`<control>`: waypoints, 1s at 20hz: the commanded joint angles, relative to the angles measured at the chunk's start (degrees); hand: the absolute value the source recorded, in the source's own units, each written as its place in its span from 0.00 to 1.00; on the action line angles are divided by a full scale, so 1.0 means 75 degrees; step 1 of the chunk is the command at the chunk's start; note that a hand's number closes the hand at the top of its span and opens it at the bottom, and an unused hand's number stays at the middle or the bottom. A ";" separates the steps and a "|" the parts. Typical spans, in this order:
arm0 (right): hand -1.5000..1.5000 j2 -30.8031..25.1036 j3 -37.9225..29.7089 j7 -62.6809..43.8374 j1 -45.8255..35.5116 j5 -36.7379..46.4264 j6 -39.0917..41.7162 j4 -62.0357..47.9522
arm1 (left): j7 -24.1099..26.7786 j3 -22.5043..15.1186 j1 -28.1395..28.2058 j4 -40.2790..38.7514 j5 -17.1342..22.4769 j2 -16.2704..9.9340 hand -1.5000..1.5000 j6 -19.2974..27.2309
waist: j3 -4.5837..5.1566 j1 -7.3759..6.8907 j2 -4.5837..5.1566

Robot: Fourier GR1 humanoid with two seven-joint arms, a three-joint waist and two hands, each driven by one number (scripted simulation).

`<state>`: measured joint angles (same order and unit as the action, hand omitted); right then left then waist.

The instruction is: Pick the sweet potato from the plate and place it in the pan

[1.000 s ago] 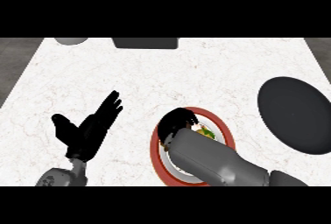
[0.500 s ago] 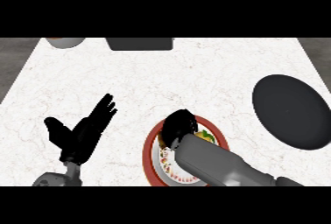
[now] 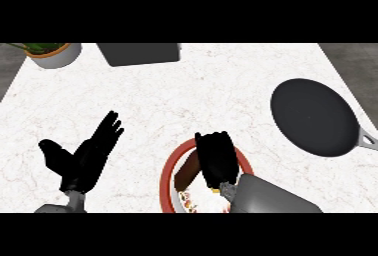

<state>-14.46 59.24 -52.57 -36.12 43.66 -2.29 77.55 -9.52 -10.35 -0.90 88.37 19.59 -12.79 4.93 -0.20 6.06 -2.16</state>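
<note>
Head view: my right hand [image 3: 215, 159], fingers curled, covers the brown sweet potato [image 3: 189, 171] on the red-rimmed round plate [image 3: 168, 175]. My left hand [image 3: 85, 156] rests open. The dark round pan [image 3: 314, 116] lies well apart, at right.

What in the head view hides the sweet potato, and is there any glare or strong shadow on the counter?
Head view: the right hand and its forearm cover most of the plate, leaving only a brown sliver of sweet potato; the lighting is flat, with no glare on the counter or pan, and no strong shadows.
</note>
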 commanded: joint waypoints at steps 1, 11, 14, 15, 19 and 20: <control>1.00 -0.0950 -0.0320 -0.0120 0.0606 0.0676 -0.1497 0.1900 | -0.0046 0.0106 0.0026 0.0076 0.0010 -0.0098 0.50 0.0016 | 0.0001 0.0112 -0.0003; 1.00 -0.2981 -0.2172 0.0127 0.3313 0.0167 -0.3605 0.5988 | -0.0095 -0.0038 0.0004 0.0330 0.0018 -0.0066 0.50 -0.0161 | 0.0003 -0.0269 0.0205; 1.00 -0.3474 -0.2667 0.0956 0.4537 -0.0449 -0.4647 0.6121 | -0.0108 0.0037 0.0006 0.0355 0.0027 -0.0192 0.50 -0.0287 | -0.0003 -0.0476 0.0258; 1.00 -0.3644 -0.2779 0.1399 0.4925 -0.0608 -0.4953 0.5934 | -0.0133 -0.0024 -0.0222 0.0167 0.0047 -0.0061 0.50 -0.0348 | 0.0004 -0.0546 0.0282; 1.00 -0.3963 -0.3437 0.3049 0.5618 -0.1162 -0.5716 0.4626 | -0.0312 -0.0166 -0.0375 0.0234 -0.0138 0.0122 0.50 -0.0256 | 0.0014 -0.0732 0.0289; 1.00 -0.4030 -0.3582 0.3393 0.5442 -0.1336 -0.5770 0.3962 | 0.0344 -0.0306 0.0000 -0.0124 -0.0273 0.0228 0.50 -0.0441 | 0.0013 -0.0769 0.0306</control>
<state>-42.82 35.98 -35.67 0.94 36.61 -40.04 115.05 -9.55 -11.74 -2.33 89.04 18.50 -11.72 3.11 -0.14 1.64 -0.12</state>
